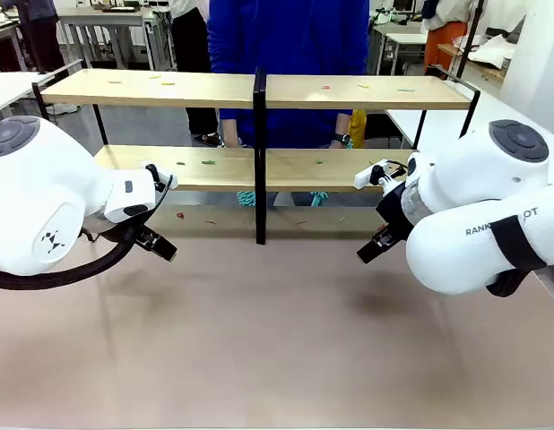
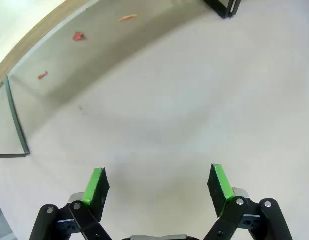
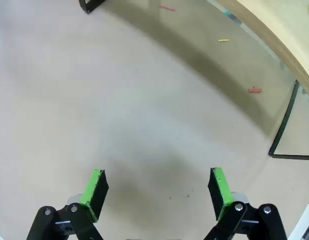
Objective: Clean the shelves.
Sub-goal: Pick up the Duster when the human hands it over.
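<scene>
The shelves [image 1: 367, 92] stand across the far half of the table: two long light wooden boards in a thin black frame, with a black upright [image 1: 259, 161] in the middle. Small green, red and yellow scraps [image 1: 209, 162] lie on both boards and on the tabletop beneath. My left gripper [image 1: 160, 244] hangs low in front of the shelves' left half, open and empty [image 2: 157, 182]. On the right, my right gripper [image 1: 371, 251] mirrors it, also open and empty [image 3: 157, 182]. Both wrist views look down on bare tabletop, with the lower board's edge [image 2: 24, 40] [image 3: 279, 30] at a corner.
A person in blue [image 1: 286, 36] stands behind the shelves. Two teal tufts [image 1: 246, 197] show under the lower board. Loose scraps lie on the table near the frame: red [image 2: 78, 36], orange [image 2: 127, 18], yellow [image 3: 223, 40], red [image 3: 254, 90]. Thin black frame legs [image 2: 17, 125] [image 3: 284, 130] stand nearby.
</scene>
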